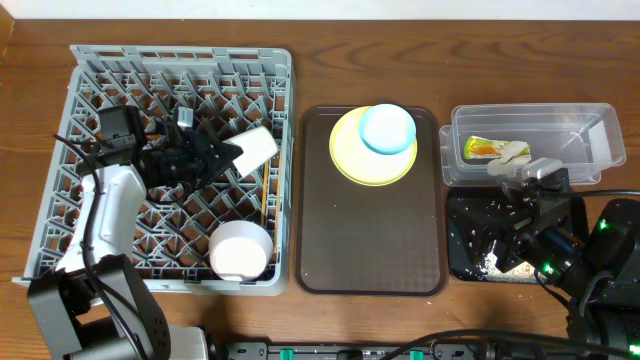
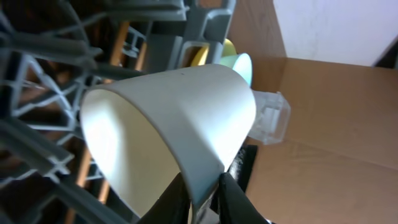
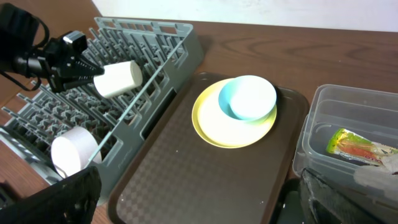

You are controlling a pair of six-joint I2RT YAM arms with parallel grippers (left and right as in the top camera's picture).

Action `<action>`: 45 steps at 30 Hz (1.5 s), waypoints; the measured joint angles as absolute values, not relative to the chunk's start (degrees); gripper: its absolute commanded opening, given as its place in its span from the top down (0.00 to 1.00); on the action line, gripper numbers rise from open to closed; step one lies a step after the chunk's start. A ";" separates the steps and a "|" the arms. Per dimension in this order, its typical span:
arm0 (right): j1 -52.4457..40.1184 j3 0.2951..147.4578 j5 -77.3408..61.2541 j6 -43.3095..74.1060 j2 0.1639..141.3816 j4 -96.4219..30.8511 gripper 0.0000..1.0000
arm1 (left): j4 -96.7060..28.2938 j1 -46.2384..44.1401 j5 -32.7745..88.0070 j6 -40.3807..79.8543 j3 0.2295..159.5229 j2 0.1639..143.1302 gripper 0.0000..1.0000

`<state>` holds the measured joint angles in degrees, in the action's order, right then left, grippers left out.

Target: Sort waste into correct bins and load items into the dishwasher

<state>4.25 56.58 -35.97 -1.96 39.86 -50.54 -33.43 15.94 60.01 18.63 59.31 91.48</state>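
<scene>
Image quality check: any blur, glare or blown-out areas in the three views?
Overhead: sharp and evenly lit, with small glints on the black tray. Left wrist: the white cup fills the frame and is slightly soft; the wall at top right is blown out. Right wrist: mildly soft overall, with the bottom edge blurred.

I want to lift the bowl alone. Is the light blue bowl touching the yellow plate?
Touching. The right wrist view shows the light blue bowl sitting directly on the yellow plate, with no gap under its base.
</scene>
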 measured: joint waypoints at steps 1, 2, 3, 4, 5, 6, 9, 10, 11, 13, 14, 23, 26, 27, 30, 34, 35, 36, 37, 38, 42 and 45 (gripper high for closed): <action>4.25 56.58 -35.97 -1.96 39.86 -50.54 0.01 | -33.45 16.08 59.55 18.33 59.31 91.26 0.83; 4.25 56.58 -35.97 -1.96 39.86 -50.57 0.01 | -33.52 16.27 58.89 18.00 59.31 90.96 0.83; 4.25 56.58 -35.97 -1.96 39.86 -50.54 0.01 | -33.74 16.45 58.22 17.87 59.31 90.65 0.83; 4.25 56.58 -35.97 -1.96 39.86 -50.57 0.01 | -34.13 16.69 57.54 17.74 59.31 90.24 0.83; 4.25 56.58 -35.97 -1.96 39.86 -50.57 0.01 | -34.65 16.93 56.53 17.72 59.29 89.65 0.83; 4.25 56.58 -35.97 -1.96 39.86 -50.54 0.01 | -35.09 17.15 55.81 17.72 59.29 89.08 0.83; 4.25 56.58 -35.97 -1.96 39.86 -50.57 0.01 | -38.22 18.04 49.50 17.69 58.92 85.19 0.83; 4.25 56.58 -35.99 -1.96 39.86 -50.52 0.01 | -39.38 18.39 47.72 17.69 58.83 83.77 0.83; 4.25 56.58 -35.99 -1.96 39.86 -50.57 0.01 | -40.27 18.65 46.11 17.72 58.72 82.28 0.83; 4.25 56.58 -35.97 -1.96 39.86 -50.54 0.01 | -41.82 18.98 42.81 17.67 58.63 78.48 0.83; 4.25 56.58 -35.99 -1.96 39.86 -50.57 0.01 | -42.46 19.03 41.21 17.67 58.63 76.51 0.83; 4.25 56.58 -35.97 -1.96 39.86 -50.54 0.01 | -45.58 18.61 32.51 17.96 58.61 62.17 0.86; 4.25 56.58 -35.97 -1.96 39.86 -50.54 0.01 | -45.95 16.49 31.73 17.98 58.61 59.31 0.86; 4.25 56.58 -35.97 -1.96 39.86 -50.57 0.01 | -46.00 15.44 31.53 18.00 58.61 58.67 0.86; 4.25 56.58 -35.97 -1.96 39.86 -50.57 0.01 | -46.00 11.55 31.24 18.00 58.61 58.04 0.86; 4.25 56.58 -35.97 -1.96 39.86 -50.54 0.01 | -46.06 5.21 30.59 19.33 58.81 59.09 0.85; 4.25 56.58 -35.97 -1.96 39.86 -50.57 0.01 | -46.24 3.51 30.15 19.64 59.29 59.83 0.83; 4.25 56.58 -35.97 -1.96 39.86 -50.54 0.01 | -46.98 1.63 29.39 19.97 60.40 60.93 0.83; 4.25 56.58 -35.97 -1.96 39.86 -50.57 0.01 | -49.08 -1.26 28.16 20.43 63.07 63.09 0.83; 4.25 56.58 -35.97 -1.96 39.86 -50.57 0.01 | -50.61 -3.09 27.33 20.75 65.25 64.58 0.78; 4.25 56.58 -35.94 -1.96 39.88 -50.57 0.01 | -59.81 -14.13 20.21 20.78 80.90 74.76 0.53; 4.25 56.58 -35.97 -1.98 39.88 -50.63 0.01 | -62.43 -22.48 15.25 21.19 92.16 84.36 0.52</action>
<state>4.25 56.58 -35.97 -1.98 39.88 -50.63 -62.43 -22.48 15.25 21.19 92.16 84.36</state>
